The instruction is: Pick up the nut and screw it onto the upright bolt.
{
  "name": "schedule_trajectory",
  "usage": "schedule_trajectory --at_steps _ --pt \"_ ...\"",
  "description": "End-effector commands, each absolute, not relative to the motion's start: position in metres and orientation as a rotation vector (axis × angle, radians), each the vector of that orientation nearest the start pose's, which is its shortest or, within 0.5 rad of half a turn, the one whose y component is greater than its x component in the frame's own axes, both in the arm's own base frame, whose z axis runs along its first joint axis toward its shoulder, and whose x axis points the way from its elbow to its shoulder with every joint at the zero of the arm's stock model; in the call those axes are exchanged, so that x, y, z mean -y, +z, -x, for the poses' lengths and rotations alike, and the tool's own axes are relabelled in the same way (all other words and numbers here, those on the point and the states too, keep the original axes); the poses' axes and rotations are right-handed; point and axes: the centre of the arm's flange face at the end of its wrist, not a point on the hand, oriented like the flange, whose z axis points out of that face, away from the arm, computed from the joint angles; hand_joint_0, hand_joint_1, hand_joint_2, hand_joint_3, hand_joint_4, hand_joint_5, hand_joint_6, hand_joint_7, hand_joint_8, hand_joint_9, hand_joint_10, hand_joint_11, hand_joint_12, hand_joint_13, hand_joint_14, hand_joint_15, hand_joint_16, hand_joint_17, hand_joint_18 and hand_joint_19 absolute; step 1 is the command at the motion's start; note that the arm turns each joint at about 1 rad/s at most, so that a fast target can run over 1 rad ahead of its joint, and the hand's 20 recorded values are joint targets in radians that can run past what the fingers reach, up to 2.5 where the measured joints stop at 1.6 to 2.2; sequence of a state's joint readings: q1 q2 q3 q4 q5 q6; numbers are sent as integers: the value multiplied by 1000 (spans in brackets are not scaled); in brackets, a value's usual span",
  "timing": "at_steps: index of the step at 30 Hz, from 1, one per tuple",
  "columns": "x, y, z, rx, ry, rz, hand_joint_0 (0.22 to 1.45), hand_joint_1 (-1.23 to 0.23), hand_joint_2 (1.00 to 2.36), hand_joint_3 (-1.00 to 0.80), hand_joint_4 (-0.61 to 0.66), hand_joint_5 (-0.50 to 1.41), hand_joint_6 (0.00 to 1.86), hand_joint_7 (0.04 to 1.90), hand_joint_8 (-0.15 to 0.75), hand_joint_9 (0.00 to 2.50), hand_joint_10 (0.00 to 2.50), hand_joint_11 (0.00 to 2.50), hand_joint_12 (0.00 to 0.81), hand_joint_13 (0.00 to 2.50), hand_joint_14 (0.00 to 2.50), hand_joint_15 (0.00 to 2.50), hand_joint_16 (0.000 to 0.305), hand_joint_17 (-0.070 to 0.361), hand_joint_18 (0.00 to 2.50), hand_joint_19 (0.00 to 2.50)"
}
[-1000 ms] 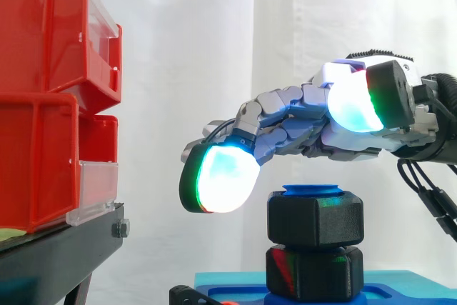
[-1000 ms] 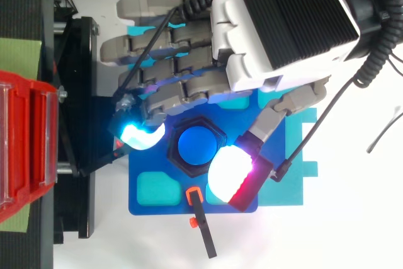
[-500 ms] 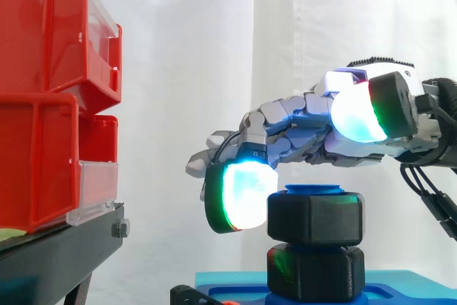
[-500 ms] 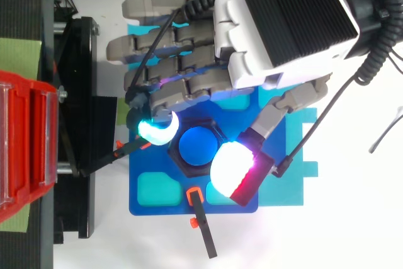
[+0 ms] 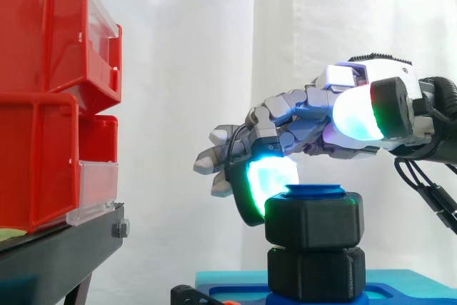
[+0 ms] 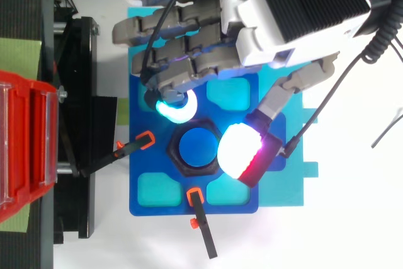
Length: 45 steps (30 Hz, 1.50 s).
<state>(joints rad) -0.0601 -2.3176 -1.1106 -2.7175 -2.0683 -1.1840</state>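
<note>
A black hex nut sits on the upright blue bolt, above a second black nut. The bolt stands in a blue base. My hand hovers over the bolt from the right. One bent finger rests its cyan-green pad against the upper nut's far left side. The thumb, with its white and red pad, hangs above the nut's right edge without touching it. The other fingers reach out loosely to the left, clear of the nut.
Red bins are stacked on a black stand at the left. Two black clamps with orange tips lie at the blue base's front and left edges. A white curtain hangs behind.
The glowing fingertip has come in from the open space left of the nut and swung round to its far side, now touching it. The whole hand has shifted a little toward the back.
</note>
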Motion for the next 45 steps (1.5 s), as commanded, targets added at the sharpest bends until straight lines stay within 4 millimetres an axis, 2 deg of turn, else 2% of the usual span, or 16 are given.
schedule_trajectory --at_steps 1,7,11,16,21,22,26,33,38,40,45 --pt "139 277 -758 -1471 615 96 523 -269 1000 -500 185 0 592 1267 278 861 0 0 242 376 0 0 22 50 15 0" --pt "144 278 -757 -1465 607 97 530 -288 1000 -500 142 24 590 1262 271 995 0 0 221 461 0 0 18 41 92 0" --pt "147 278 -757 -1459 604 97 535 -304 1000 -500 106 44 581 1279 236 1117 0 0 190 559 0 0 14 31 191 0" --pt "151 281 -756 -1453 603 106 523 -276 1000 -500 171 22 501 1382 274 1100 0 0 207 523 0 0 16 36 151 0" --pt "155 291 -759 -1431 605 124 503 -242 1000 -500 268 -81 504 1064 273 922 0 0 253 409 0 0 23 51 35 0" --pt "156 293 -759 -1429 605 127 496 -230 1000 -500 267 -106 504 930 262 853 0 0 263 369 0 0 26 59 0 0" --pt "157 303 -762 -1411 605 140 484 -205 1000 -500 216 -160 502 727 241 670 0 0 292 259 0 0 32 71 0 0" --pt "147 304 -766 -1397 609 151 472 -136 1000 -500 181 -188 501 613 221 467 0 0 313 82 0 0 39 87 0 0" --pt "131 294 -767 -1420 609 120 470 -79 1000 -500 173 -193 501 603 208 386 0 0 315 10 0 0 41 93 0 0" --pt "121 283 -764 -1448 618 108 470 -73 1000 -500 171 -193 501 605 208 366 0 0 315 5 0 0 42 94 0 0" --pt "116 273 -762 -1465 617 93 471 -57 1000 -500 188 -183 501 616 211 357 0 0 316 0 0 0 42 95 0 0"
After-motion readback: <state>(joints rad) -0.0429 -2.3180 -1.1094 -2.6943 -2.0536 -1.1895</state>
